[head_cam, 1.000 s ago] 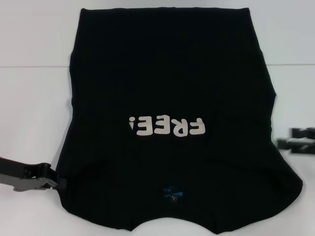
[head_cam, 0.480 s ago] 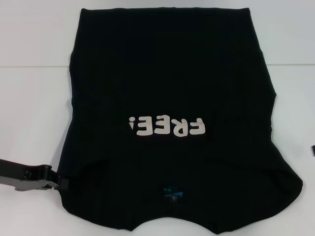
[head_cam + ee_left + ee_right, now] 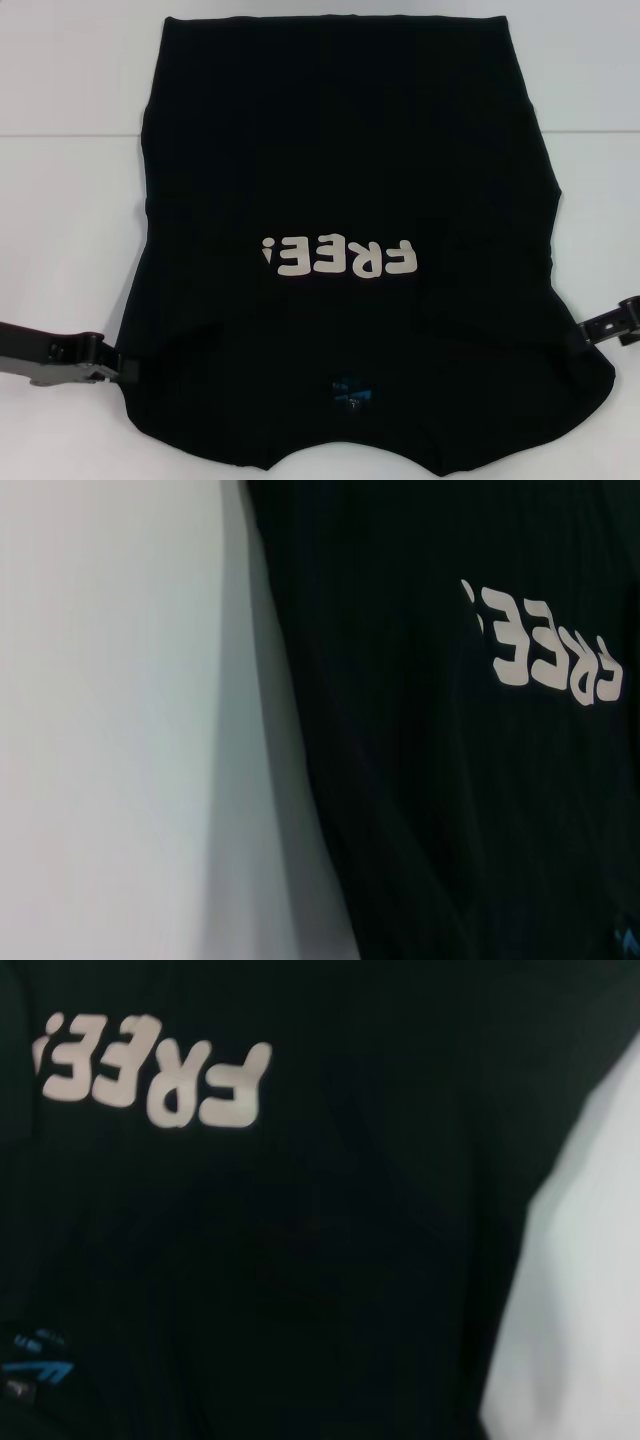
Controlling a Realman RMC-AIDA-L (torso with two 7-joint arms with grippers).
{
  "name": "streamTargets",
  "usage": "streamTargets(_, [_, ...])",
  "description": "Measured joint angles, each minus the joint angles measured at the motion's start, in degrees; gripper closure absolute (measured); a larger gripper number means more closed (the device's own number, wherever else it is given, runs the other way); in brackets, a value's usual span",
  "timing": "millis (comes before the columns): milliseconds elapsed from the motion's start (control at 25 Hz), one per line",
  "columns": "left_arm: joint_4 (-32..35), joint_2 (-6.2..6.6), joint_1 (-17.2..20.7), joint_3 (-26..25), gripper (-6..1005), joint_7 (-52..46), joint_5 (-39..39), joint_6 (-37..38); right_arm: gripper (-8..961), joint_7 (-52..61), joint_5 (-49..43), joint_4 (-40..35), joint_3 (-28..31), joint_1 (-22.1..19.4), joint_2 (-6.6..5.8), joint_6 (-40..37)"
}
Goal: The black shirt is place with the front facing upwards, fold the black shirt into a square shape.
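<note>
The black shirt (image 3: pixel 340 150) lies flat on the white table (image 3: pixel 70 230), front up, collar toward me. Its cream "FREE!" lettering (image 3: pixel 338 258) reads upside down, and the small blue neck label (image 3: pixel 352 392) sits near the front edge. My left gripper (image 3: pixel 118 369) rests low at the shirt's left shoulder edge, touching the cloth. At the shirt's right shoulder edge is my right gripper (image 3: pixel 585 337). The left wrist view shows the shirt (image 3: pixel 450 780) beside bare table, and the right wrist view shows the shirt (image 3: pixel 300 1240) with its lettering and label.
White table surface runs along both sides of the shirt, wider on the left (image 3: pixel 60 150) than on the right (image 3: pixel 600 200). A faint seam line crosses the table behind the shirt's upper part. No other objects are in view.
The right gripper, higher at the right edge a second ago and almost out of view half a second ago, has come in lower against the shirt's right shoulder. The left arm has barely moved.
</note>
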Motion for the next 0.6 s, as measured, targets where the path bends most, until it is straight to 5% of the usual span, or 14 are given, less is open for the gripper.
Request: streamTargets(600, [-0.28, 0.17, -0.43, 0.03, 964, -0.02, -0.86, -0.38, 41, -1.45, -0.18, 3.87, -6.22, 1.2, 1.62, 5.88])
